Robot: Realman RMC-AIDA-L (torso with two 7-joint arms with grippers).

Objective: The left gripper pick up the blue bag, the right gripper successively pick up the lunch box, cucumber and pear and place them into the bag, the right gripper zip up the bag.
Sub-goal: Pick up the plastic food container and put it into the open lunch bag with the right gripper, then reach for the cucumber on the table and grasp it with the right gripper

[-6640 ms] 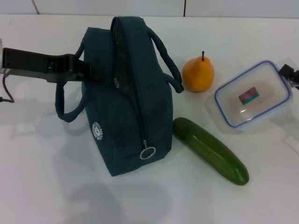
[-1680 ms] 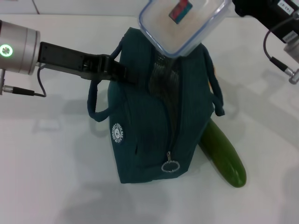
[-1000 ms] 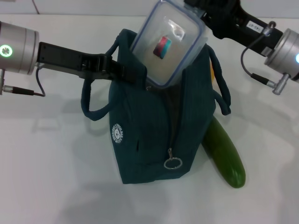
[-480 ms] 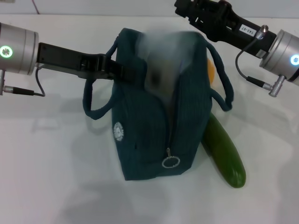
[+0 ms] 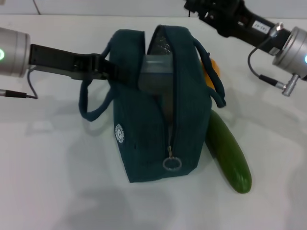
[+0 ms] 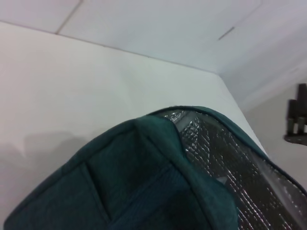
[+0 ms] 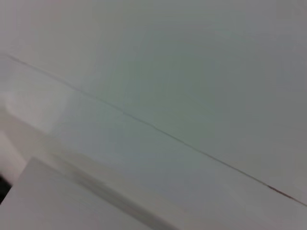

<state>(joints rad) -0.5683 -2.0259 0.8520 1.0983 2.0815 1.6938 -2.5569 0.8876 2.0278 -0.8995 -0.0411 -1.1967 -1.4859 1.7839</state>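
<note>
The blue bag [image 5: 153, 105] stands upright in the middle of the worktop [image 5: 48, 182], mouth gaping, zip ring hanging at its near end. The left gripper [image 5: 103, 69] comes in from the left edge, its fingers clamped on the bag's rim by the near handle, holding the mouth open. Inside sits the lunch box [image 5: 156, 76], a grey block wedged in the opening, so I judge step one of the loading done.

The cucumber [image 5: 229, 155] lies on the worktop right against the bag's right side, reaching toward the near edge: not packed yet. The pear [image 5: 212, 72] peeks out orange behind the bag's right handle, also waiting. Zipping comes last, and the zip is wide open.

The right gripper [image 5: 199, 7] is up at the far edge, above and behind the bag; whether its fingers are apart or together, I cannot tell.

The left wrist view adds the bag's silver quilted lining [image 6: 230, 163] close up, barely glimpsed from the head view. The right wrist view gives only blank pale surface; cucumber and pear show from the head alone.
</note>
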